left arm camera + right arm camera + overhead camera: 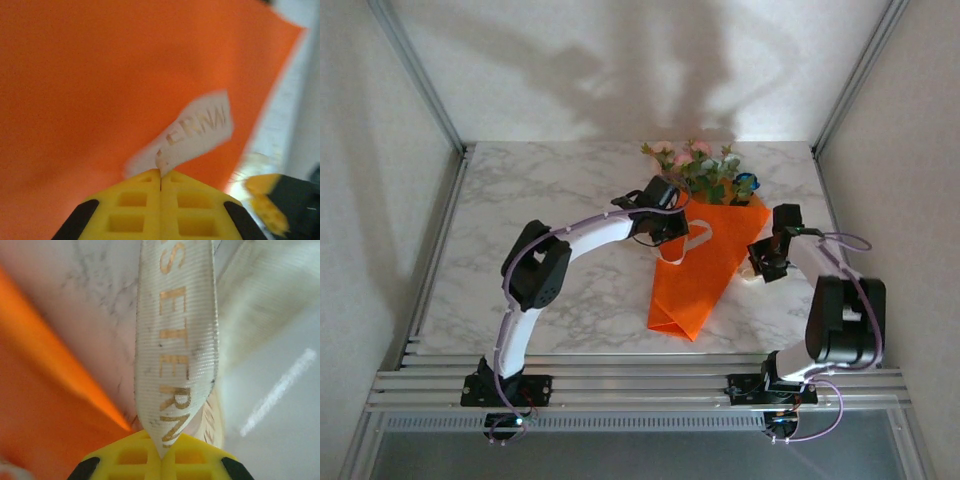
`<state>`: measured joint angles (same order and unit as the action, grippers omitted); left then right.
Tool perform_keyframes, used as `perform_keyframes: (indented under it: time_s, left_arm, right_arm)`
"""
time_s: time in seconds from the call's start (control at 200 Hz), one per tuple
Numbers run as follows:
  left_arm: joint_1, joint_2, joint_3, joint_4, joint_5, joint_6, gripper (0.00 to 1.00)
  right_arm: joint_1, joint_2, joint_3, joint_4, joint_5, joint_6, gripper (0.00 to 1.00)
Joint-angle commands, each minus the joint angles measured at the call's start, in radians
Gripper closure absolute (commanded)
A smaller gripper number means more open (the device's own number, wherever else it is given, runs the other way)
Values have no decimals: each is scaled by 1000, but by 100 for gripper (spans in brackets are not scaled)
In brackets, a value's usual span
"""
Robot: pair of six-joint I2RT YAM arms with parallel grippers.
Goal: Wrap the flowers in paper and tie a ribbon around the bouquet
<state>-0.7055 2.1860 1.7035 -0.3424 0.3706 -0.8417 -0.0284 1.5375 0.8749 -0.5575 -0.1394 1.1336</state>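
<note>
Left gripper (160, 172) and right gripper (162, 452) pinch one ribbon (175, 340).

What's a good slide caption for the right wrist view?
Right hand shut on the gold-lettered cream ribbon, orange paper alongside on the marble table.

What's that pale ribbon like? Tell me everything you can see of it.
The ribbon is a flat, cream-white woven strip printed with gold capital letters, a little smudged. It loops across the upper part of the orange paper cone. The left gripper pinches one part of it over the paper. The right gripper pinches another part beside the cone's edge, above the marble table.
</note>
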Motion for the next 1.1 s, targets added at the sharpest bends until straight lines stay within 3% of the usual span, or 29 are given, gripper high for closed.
perform_keyframes:
  time_s: [0.0, 0.09, 0.325, 0.681, 0.916, 1.006, 1.091]
  left_arm:
    - [1, 14, 7, -148, -153, 101, 100]
    - [1, 16, -58, -129, -160, 90, 100]
    - [19, -29, -290, -3, -145, 3, 100]
    - [71, -267, -716, 172, -142, -150, 100]
    - [159, -452, -848, 84, -236, -132, 100]
    - [219, -525, -890, 117, -229, -102, 100]
    - [244, -563, -816, 96, -230, -51, 100]
  right_arm:
    - [2, 102, 38, 52, -1, -6, 100]
    - [29, 184, 92, 102, -49, -23, 100]
    - [185, 393, 376, -59, -33, -120, 100]
    - [418, 515, 527, -80, -44, -47, 100]
    - [580, 609, 701, -128, -56, 5, 100]
    - [597, 593, 707, -155, -18, 31, 100]
    - [575, 536, 661, -186, 52, 49, 100]
